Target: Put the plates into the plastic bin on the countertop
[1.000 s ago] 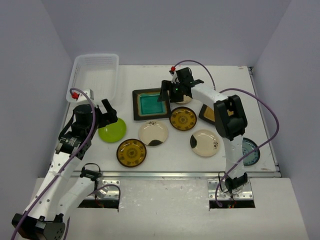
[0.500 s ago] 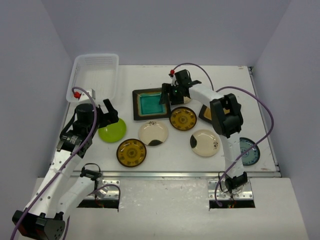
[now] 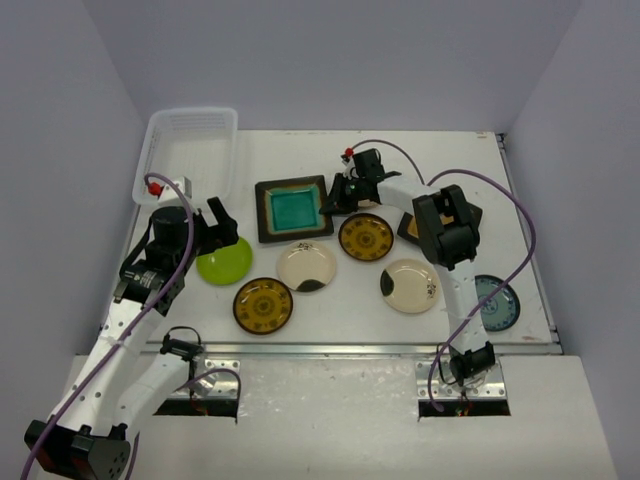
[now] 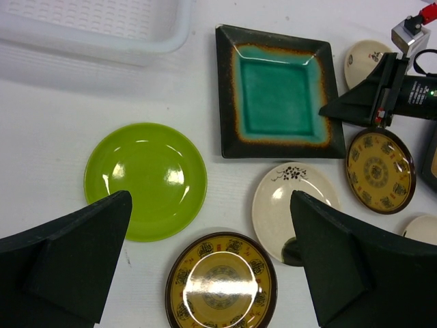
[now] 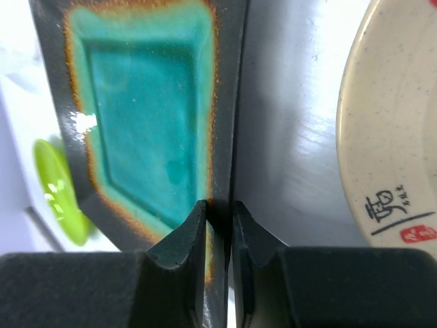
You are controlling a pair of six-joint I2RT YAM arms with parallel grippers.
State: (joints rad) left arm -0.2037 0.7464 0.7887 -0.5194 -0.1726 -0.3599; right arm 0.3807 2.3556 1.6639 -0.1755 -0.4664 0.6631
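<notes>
From above, the plastic bin (image 3: pixel 190 150) sits on the countertop (image 3: pixel 340 312) to the far left of the teal square plate (image 3: pixel 293 210), and I see nothing in it. So no plate is placed and the whole job is left. Every dish lies on the surface: the lime-green plate (image 3: pixel 224 262) near-left of the teal one, two brown-yellow patterned plates (image 3: pixel 366 237) (image 3: pixel 263 305), three cream plates (image 3: pixel 306 266) (image 3: pixel 410 285) and, well off to its right, the blue-patterned plate (image 3: pixel 497 303). The mustard square plate (image 3: pixel 412 228) is mostly hidden under my right arm. My right gripper (image 3: pixel 336 198) is at the teal plate's right edge; my left gripper (image 3: pixel 212 228) hangs over the lime-green plate's far rim.

From my left wrist, my left gripper (image 4: pixel 212 273) is spread wide and holds nothing, with the lime-green plate (image 4: pixel 145 181) below and the teal square plate (image 4: pixel 278 92) beyond it to the right. The bin (image 4: pixel 102 27) lies left of that plate. A cream plate (image 4: pixel 293 205) just nearer than the teal one carries a dark flower sprig, no words.

From my right wrist, my right gripper (image 5: pixel 218 219) is pinched onto the dark rim of the teal square plate (image 5: pixel 143 116), one finger on each face; I judge this the first pick. Right of it a cream plate with characters (image 5: pixel 389 123) shows dark brush characters and a red seal, neither of which I can read. I see no brand or label on the dishes
</notes>
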